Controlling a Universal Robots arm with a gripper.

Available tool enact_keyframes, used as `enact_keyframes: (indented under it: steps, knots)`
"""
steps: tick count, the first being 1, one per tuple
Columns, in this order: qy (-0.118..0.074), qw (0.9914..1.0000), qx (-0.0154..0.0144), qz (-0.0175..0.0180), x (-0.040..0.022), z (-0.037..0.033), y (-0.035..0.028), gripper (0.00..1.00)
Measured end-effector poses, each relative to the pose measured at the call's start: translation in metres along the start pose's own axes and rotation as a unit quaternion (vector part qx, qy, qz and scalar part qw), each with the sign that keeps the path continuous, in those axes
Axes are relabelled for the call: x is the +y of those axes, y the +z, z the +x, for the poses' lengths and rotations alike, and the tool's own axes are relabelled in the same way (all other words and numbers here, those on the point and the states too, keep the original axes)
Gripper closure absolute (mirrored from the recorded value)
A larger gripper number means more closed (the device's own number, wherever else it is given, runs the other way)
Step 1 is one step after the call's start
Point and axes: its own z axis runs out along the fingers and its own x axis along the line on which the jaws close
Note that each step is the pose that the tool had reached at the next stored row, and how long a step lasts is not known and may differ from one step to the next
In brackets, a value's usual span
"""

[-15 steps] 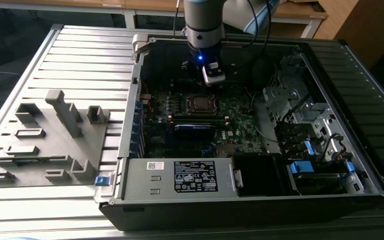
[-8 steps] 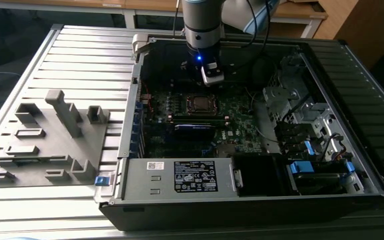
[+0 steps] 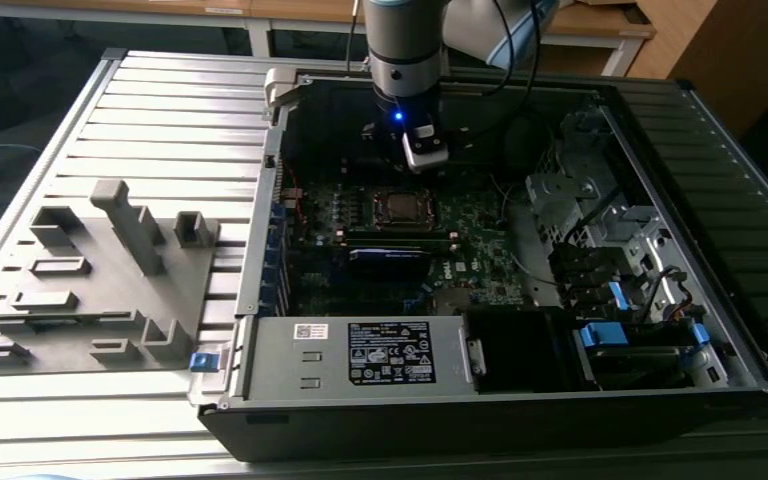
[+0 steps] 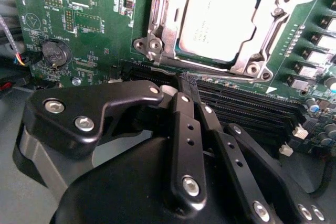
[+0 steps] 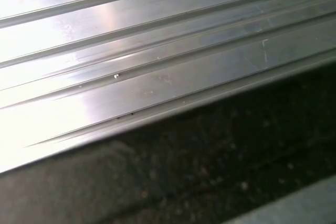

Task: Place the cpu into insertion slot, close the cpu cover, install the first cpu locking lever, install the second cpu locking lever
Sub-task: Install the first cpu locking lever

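Well, by the ribbed aluminium table's [image 3: 157, 110] edge at the exterior view's left lies a matte grey moulded fixture [image 3: 91, 290], with bare slats all round it. The open black computer case [image 3: 491, 425] takes up the rest. Inside, over the green motherboard [image 4: 100, 51], the black gripper [image 4: 188, 85] hangs with fingertips drawn together on nothing. Just in front of it the cpu [image 4: 218, 19], dull silver and square, sits in its socket, ringed by the shiny cpu cover [image 4: 163, 19].

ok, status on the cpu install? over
End effector shut, empty, low over the motherboard beside the cpu. Cpu seated in its socket, cpu cover lying down around it. Nothing in the way.
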Motion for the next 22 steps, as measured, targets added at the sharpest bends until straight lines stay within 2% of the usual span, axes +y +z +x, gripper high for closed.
enact_keyframes:
  steps: [5, 13, 16, 20, 22]
  knots:
    - [-0.001, 0.99999, -0.0038, 0.0026, 0.0000, 0.0000, 0.0003, 0.89]
    - [-0.002, 0.99995, -0.0090, 0.0027, -0.0005, 0.0005, 0.0036, 0.89]
    - [-0.002, 0.99995, -0.0092, 0.0028, -0.0004, 0.0004, 0.0032, 0.89]
    - [-0.002, 0.99995, -0.0093, 0.0030, 0.0004, -0.0003, -0.0027, 0.89]
    - [-0.002, 0.99995, -0.0094, 0.0030, 0.0005, -0.0004, -0.0031, 0.89]
